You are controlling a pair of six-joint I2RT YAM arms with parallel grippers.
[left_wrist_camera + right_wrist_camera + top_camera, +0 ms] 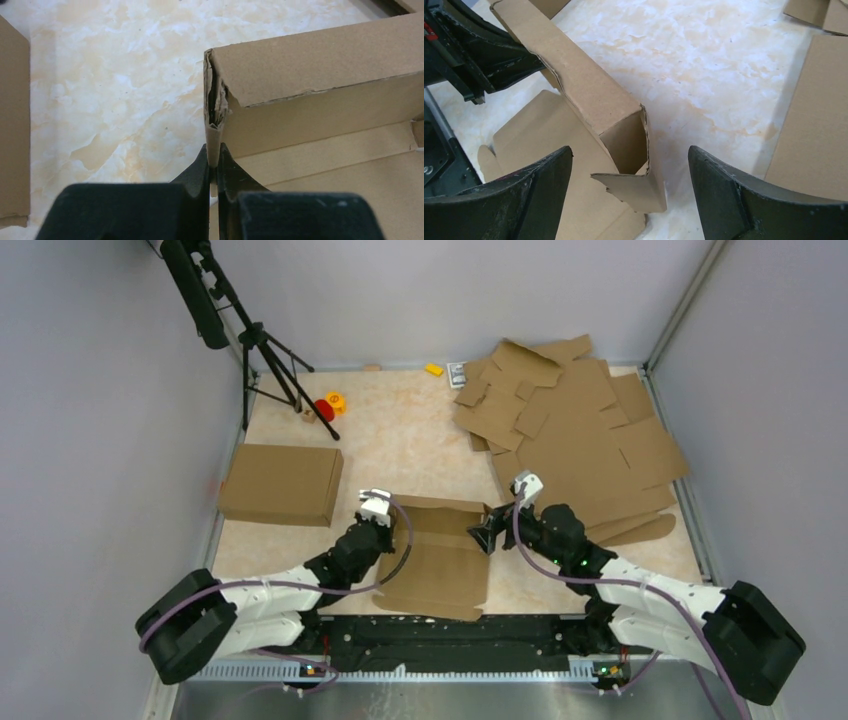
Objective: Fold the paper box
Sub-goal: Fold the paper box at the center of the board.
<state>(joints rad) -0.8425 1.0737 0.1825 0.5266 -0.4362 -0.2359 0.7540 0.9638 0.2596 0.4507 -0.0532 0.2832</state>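
Paper box point(440, 560) sits at mid near edge of the table point(410, 430), just in front of the arm bases, btwn the two grippers. Base panel lies flat; the far long wall is folded up into a hollow strip running left to right. L gripper point(213, 160) is at that wall's left end, fingers point(197, 170) pressed tight together w/ a thin cardboard edge pinched btwn them, right below a crumpled corner. R gripper point(630, 150) is at the wall's right end, jaws spread wide, one finger each side of the open end & of a loose tab sticking out there; neither finger touches cardboard as far as the wrist view shows. Elsewhere: closed cardboard box point(280, 483) near the left edge, heap of flat blanks point(580, 430) over the far right corner, tripod point(265, 350) at the far left corner w/ small red & orange bits point(328, 405) by its feet, yellow piece point(434, 369) at the far edge.
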